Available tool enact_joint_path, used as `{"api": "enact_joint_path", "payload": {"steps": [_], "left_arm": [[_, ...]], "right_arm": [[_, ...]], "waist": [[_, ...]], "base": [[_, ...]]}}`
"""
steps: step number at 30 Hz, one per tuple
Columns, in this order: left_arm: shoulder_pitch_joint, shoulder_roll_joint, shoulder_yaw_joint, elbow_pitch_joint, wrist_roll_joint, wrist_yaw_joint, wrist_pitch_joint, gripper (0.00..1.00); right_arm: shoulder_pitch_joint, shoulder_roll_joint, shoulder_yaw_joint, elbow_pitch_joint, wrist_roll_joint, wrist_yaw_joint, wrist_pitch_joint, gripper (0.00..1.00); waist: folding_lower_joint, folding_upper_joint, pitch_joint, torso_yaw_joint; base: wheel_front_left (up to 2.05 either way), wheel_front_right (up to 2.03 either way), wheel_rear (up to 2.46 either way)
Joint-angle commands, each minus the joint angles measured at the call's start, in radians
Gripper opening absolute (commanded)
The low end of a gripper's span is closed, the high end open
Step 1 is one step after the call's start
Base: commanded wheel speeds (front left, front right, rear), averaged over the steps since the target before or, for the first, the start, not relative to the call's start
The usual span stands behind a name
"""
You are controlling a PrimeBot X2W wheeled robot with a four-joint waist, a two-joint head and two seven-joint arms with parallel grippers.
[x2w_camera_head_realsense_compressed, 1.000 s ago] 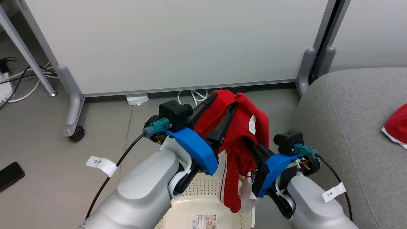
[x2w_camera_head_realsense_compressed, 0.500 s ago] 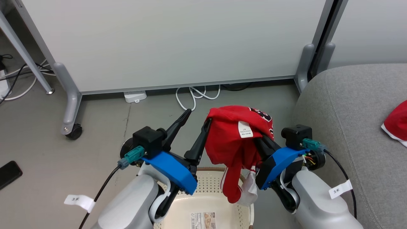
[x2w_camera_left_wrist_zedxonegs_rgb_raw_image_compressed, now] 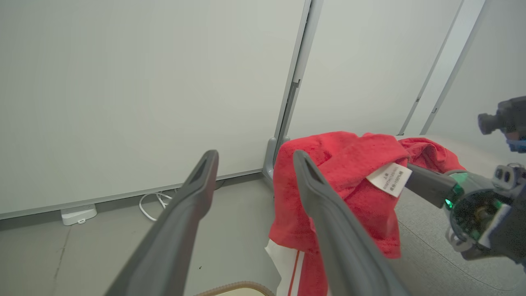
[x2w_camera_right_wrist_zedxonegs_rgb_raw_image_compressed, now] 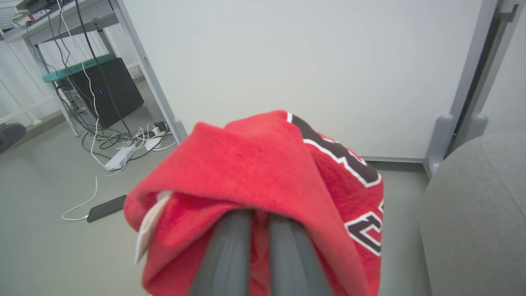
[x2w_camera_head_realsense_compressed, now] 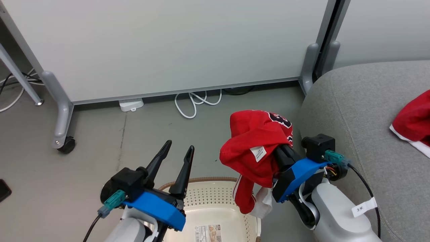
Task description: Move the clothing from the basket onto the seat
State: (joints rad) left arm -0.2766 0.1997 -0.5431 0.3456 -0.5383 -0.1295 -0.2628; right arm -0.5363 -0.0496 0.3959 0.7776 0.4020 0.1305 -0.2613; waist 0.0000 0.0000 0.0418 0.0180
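Left gripper (x2w_camera_head_realsense_compressed: 179,145) newly free; two garments (x2w_camera_head_realsense_compressed: 258,144)

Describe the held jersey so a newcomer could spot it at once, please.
Start at the grey seat. Just left of it, a red jersey drapes over the right end effector. Unlike the garment on the seat, it shows black numerals and a white tag.

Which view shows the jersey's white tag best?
Left wrist view: the white tag faces it flat, with print lines visible. Head view shows it smaller and tilted; right wrist view catches what looks like its edge.
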Motion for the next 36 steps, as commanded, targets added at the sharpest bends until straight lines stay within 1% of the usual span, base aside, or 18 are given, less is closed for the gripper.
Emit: {"api": "enact_joint_path", "payload": {"steps": [1,8,9,10,14,20,26,31,36], "left_arm": [[0.036,0.002,0.033,-0.017,0.022,-0.002,-0.003,1.0],[0.14,0.005,0.15,-0.069,0.119,-0.002,-0.003,1.0],[0.14,0.005,0.15,-0.069,0.119,-0.002,-0.003,1.0],[0.169,0.003,0.18,-0.081,0.144,-0.002,-0.003,1.0],[0.213,-0.01,0.222,-0.102,0.175,-0.002,-0.003,1.0],[0.236,-0.018,0.249,-0.117,0.189,-0.002,-0.003,1.0],[0.22,-0.025,0.263,-0.132,0.197,-0.002,-0.003,1.0],[0.209,-0.018,0.282,-0.146,0.206,-0.002,-0.003,1.0],[0.206,-0.008,0.292,-0.148,0.207,-0.002,-0.003,1.0]], "right_arm": [[0.019,-0.002,-0.008,-0.017,-0.015,0.001,-0.006,0.0],[0.064,-0.002,-0.025,-0.073,-0.038,0.001,-0.006,0.0],[0.064,-0.002,-0.025,-0.073,-0.038,0.001,-0.006,0.0],[0.078,-0.002,-0.032,-0.089,-0.05,0.001,-0.006,0.0],[0.109,-0.002,-0.061,-0.119,-0.089,0.001,-0.006,0.0],[0.14,-0.001,-0.089,-0.156,-0.128,0.001,0.001,0.0],[0.171,-0.002,-0.093,-0.219,-0.144,0.001,0.017,0.0],[0.201,-0.002,-0.097,-0.28,-0.133,0.001,0.028,0.0],[0.229,-0.002,-0.088,-0.334,-0.131,0.001,0.038,0.0]], "waist": [[0.0,0.0,-0.001,-0.011],[0.0,0.0,-0.004,-0.057],[0.0,0.0,-0.004,-0.057],[0.0,0.0,-0.004,-0.07],[0.0,0.0,-0.002,-0.089],[0.0,0.0,0.003,-0.109],[0.0,0.0,0.019,-0.146],[0.0,0.0,0.037,-0.2],[0.0,0.0,0.055,-0.273]], "base": [[0.0,0.0,0.0],[0.0,0.0,0.0],[0.0,0.0,0.0],[0.0,0.0,0.0],[0.0,0.0,0.0],[0.0,0.0,0.0],[0.0,0.0,0.0],[0.0,0.0,0.0],[0.0,0.0,0.0]]}}
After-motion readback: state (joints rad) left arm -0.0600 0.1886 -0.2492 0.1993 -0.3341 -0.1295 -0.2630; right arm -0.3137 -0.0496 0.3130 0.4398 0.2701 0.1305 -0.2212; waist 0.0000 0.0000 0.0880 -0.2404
